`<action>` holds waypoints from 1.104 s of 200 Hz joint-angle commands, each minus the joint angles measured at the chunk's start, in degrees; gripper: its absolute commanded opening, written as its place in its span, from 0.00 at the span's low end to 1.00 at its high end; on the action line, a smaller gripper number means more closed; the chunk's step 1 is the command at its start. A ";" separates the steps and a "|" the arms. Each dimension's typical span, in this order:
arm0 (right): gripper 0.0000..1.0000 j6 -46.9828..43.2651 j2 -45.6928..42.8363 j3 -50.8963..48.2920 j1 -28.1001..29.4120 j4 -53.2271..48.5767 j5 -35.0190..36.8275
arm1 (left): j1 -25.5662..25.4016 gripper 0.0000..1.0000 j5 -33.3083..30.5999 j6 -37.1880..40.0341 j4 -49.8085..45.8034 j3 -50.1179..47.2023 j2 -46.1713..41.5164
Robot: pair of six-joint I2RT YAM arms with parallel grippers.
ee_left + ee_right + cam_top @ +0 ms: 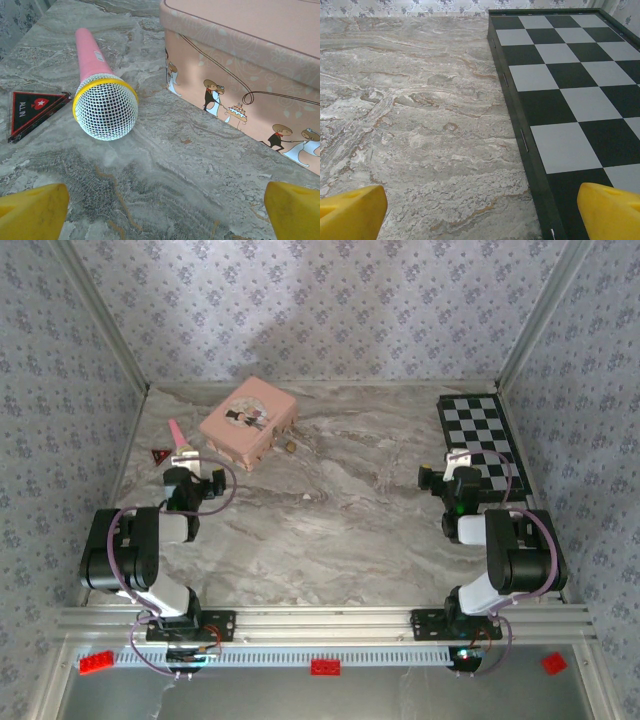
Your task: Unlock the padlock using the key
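The padlock (291, 445) is a tiny brass-gold speck on the marble table, just off the near right corner of the pink tin (247, 420). The key is out of view. My left gripper (193, 475) hovers near the table's left side, in front of the tin's left end, well left of the padlock. In the left wrist view, its yellow fingertips (32, 210) stand wide apart over bare marble, so the left gripper (165, 212) is open and empty. My right gripper (452, 476) sits at the chessboard's near left edge, and this right gripper (482, 215) is likewise open with nothing between its fingers.
A pink microphone (102, 95) with a white mesh head lies left of the tin (240, 65), beside a black triangular card (32, 110). A black-and-white chessboard (565, 80) lies flat at the right. Wallpapered walls enclose the table on three sides.
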 commanded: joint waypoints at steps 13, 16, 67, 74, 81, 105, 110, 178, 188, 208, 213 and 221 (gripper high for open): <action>0.99 -0.65 0.39 0.97 -0.10 -0.72 -0.35 | -0.37 1.00 1.12 -0.06 1.13 1.12 -0.40; 0.99 -0.65 0.33 0.94 -0.04 -0.77 -0.28 | -0.34 1.00 1.23 -0.08 1.13 1.12 -0.40; 0.99 -0.39 0.32 1.06 -0.45 -0.89 -1.04 | -0.27 1.00 1.34 -0.15 1.13 1.12 -0.37; 0.99 -0.39 0.32 1.05 -0.46 -0.85 -1.01 | -0.15 1.00 1.52 -0.21 1.13 1.12 -0.33; 0.99 -0.39 0.32 1.04 -0.46 -0.90 -1.06 | -0.02 1.00 1.64 -0.26 1.13 1.12 -0.40; 0.99 -1.38 -0.26 0.80 -0.37 -0.90 -3.17 | -0.65 1.00 0.72 0.11 0.21 1.22 -1.53; 0.99 -2.09 -0.99 0.77 -0.17 -1.38 -4.16 | -1.15 1.00 0.20 0.66 -1.15 1.36 -2.82; 0.99 5.73 -28.04 4.42 5.69 -24.43 0.41 | -6.49 1.00 -13.95 -14.91 -30.90 1.41 -37.47; 0.99 13.17 -31.54 7.37 5.61 -31.73 2.71 | -6.41 1.00 -18.18 -21.01 -40.48 4.28 -41.28; 0.99 34.41 -36.44 13.32 4.81 -50.71 9.41 | -6.23 1.00 -16.23 -26.40 -48.20 6.38 -46.60; 0.99 40.41 -37.29 14.13 4.35 -55.33 9.55 | -6.29 1.00 -14.19 -27.36 -48.99 6.46 -47.73; 0.99 43.14 -38.34 14.14 2.50 -57.11 5.66 | -6.27 1.00 -12.63 -30.93 -51.13 6.48 -49.08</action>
